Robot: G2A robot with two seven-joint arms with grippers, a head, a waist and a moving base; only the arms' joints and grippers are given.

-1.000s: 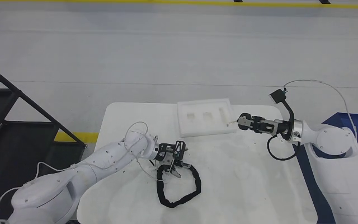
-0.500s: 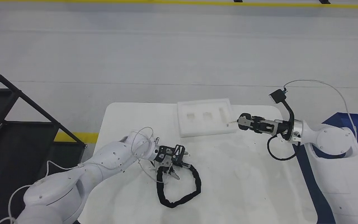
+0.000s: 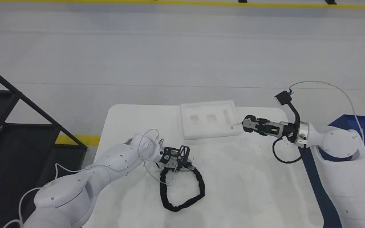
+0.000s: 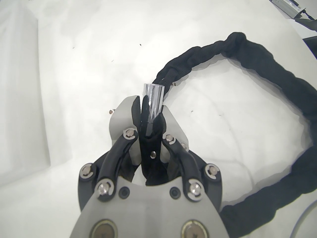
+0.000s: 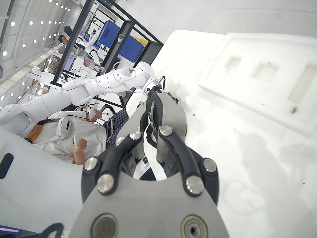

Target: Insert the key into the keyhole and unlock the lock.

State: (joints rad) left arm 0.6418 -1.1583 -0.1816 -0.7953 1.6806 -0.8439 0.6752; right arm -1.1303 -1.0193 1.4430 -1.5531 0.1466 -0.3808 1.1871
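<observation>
Pale floor, perhaps black shelving

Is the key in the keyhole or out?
Out. The right claw holds the key beside the foam tray, far from the lock in the left claw.

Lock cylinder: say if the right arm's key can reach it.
Probably yes: the left gripper holds the lock cylinder with its end free, and only a low foam tray and table lie between it and the key in the right gripper.
</observation>
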